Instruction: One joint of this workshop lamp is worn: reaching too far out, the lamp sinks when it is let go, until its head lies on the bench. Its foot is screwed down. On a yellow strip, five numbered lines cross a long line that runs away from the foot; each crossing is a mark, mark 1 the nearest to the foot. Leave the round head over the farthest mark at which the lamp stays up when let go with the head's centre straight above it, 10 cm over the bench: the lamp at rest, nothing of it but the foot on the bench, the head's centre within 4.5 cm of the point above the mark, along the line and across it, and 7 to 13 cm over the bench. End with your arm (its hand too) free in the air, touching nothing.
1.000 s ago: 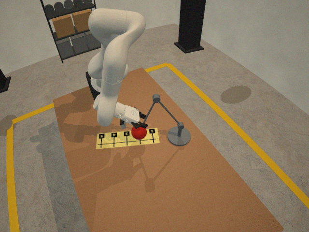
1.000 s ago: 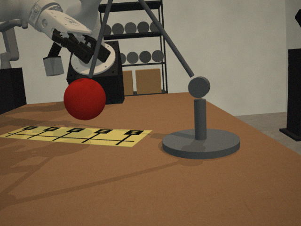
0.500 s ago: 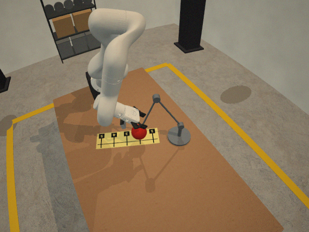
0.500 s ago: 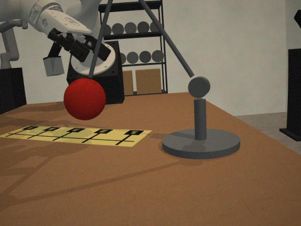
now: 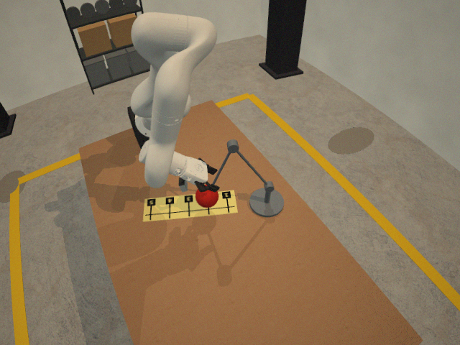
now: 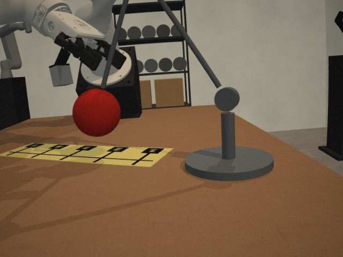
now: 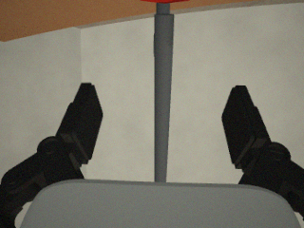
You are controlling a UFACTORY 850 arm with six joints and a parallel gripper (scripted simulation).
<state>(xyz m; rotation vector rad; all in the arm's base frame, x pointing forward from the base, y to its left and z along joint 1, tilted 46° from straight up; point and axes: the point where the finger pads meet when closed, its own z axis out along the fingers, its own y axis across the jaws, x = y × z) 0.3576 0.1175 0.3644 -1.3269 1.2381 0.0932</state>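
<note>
The lamp's red round head (image 5: 206,198) hangs clear of the bench over the yellow strip (image 5: 189,210). In the top view it hides the second number from the foot. In the exterior view the head (image 6: 96,112) floats above the strip (image 6: 86,155). The grey foot (image 5: 266,203) stands right of the strip, with a joint (image 6: 226,98) on its post and an elbow (image 5: 233,146) high up. My gripper (image 5: 210,177) is open, its fingers (image 6: 106,56) on either side of the thin rod just above the head, not touching it. The wrist view shows the rod (image 7: 162,95) midway between the spread fingers.
My arm's base (image 6: 110,83) stands at the bench's far end behind the head. A shelf with boxes (image 5: 106,40) and a black pillar (image 5: 284,37) stand off the bench. Yellow floor tape (image 5: 334,170) runs around the bench.
</note>
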